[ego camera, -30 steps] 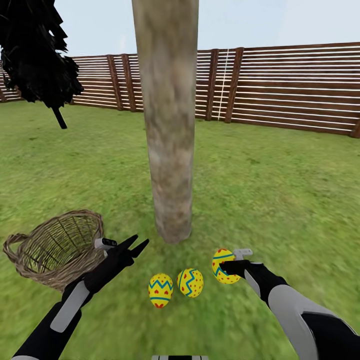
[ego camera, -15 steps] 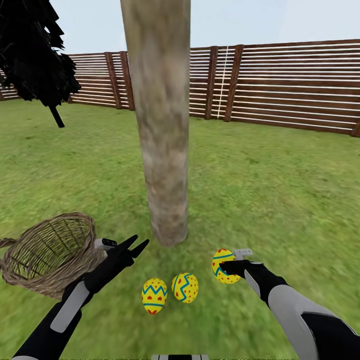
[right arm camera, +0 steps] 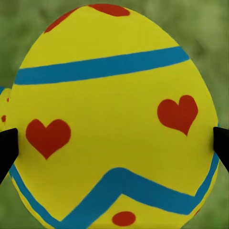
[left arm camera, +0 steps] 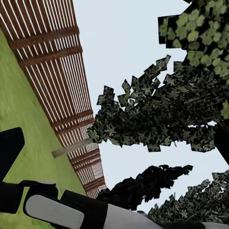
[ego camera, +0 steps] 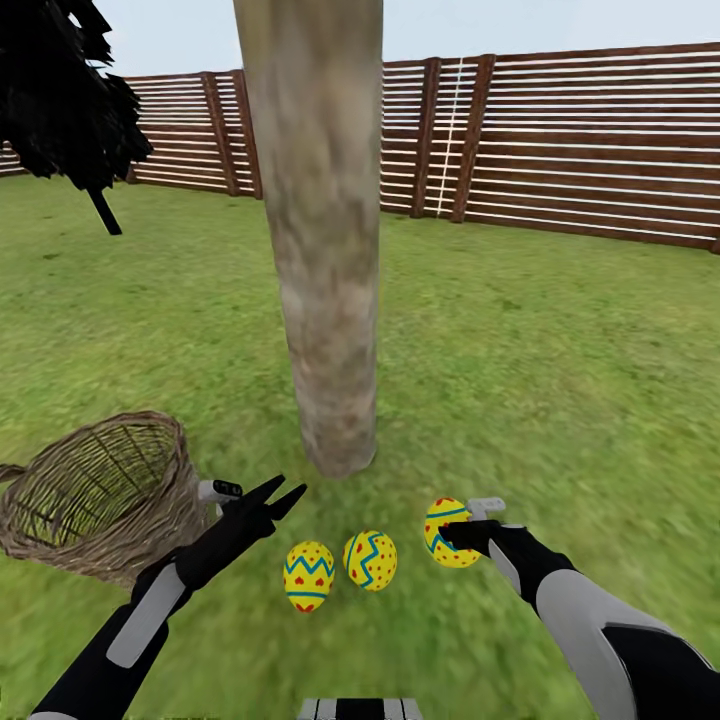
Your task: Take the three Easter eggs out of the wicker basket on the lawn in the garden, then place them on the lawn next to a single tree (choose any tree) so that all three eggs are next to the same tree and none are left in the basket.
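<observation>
The tree's pale mottled trunk (ego camera: 330, 300) rises from the lawn (ego camera: 560, 380) just ahead of me. Two Easter eggs (ego camera: 309, 575) (ego camera: 370, 560) lie side by side on the grass a short way in front of its base. My right gripper (ego camera: 452, 535) is shut on the third egg (ego camera: 445, 530), low over the grass to the right of the pair. In the right wrist view that egg (right arm camera: 114, 95) sits between the dark fingertips (right arm camera: 5, 148). The wicker basket (ego camera: 100, 490) rests tilted at the left, with no egg visible inside. Beside it my left gripper (ego camera: 281, 494) is open and holds nothing.
A brown slatted wooden fence (ego camera: 560, 150) closes the garden behind the tree. A narrow black-leaved tree (ego camera: 60, 100) stands at the far left. Open grass stretches to the right of the trunk. The left wrist view looks up at fence (left arm camera: 52, 62), dark foliage (left arm camera: 162, 114) and sky.
The view has shifted, so the trunk, basket and the two lying eggs sit slightly differently in the picture. Both arms hold their poses, and the right gripper still grips its egg.
</observation>
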You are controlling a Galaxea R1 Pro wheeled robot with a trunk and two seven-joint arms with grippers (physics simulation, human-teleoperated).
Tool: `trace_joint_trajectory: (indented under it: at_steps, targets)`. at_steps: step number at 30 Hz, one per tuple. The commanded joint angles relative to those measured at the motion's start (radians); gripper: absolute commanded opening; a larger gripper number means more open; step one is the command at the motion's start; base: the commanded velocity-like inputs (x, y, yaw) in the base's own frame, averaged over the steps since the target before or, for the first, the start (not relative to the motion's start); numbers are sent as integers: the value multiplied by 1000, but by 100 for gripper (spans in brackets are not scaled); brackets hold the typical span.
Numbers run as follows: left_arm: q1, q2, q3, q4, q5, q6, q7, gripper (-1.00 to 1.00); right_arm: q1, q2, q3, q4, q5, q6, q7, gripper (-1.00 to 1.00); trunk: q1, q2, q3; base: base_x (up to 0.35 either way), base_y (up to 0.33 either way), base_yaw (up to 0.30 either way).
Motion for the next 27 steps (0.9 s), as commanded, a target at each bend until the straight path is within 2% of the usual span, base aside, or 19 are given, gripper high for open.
trace_joint_trajectory:
  at_steps: [1, 18, 23, 27]
  targets:
    - [-1, 1, -3, 0, 9, 8, 0, 100, 0, 0, -8, -2, 10, 6, 5, -100, 0, -1, -6, 0, 0, 0]
    - [-1, 1, -4, 0, 9, 8, 1, 100, 0, 0, -8, -3, 10, 6, 5, -100, 8, -5, -99, 0, 0, 0]
    - [-1, 1, -4, 0, 9, 8, 1, 100, 0, 1, -8, -4, 10, 6, 5, -100, 10, -6, -120, 0, 0, 0]
    - [-1, 1, -4, 0, 9, 8, 1, 100, 0, 34, -8, -4, 26, 1, -15, -100, 12, -7, -135, 0, 0, 0]
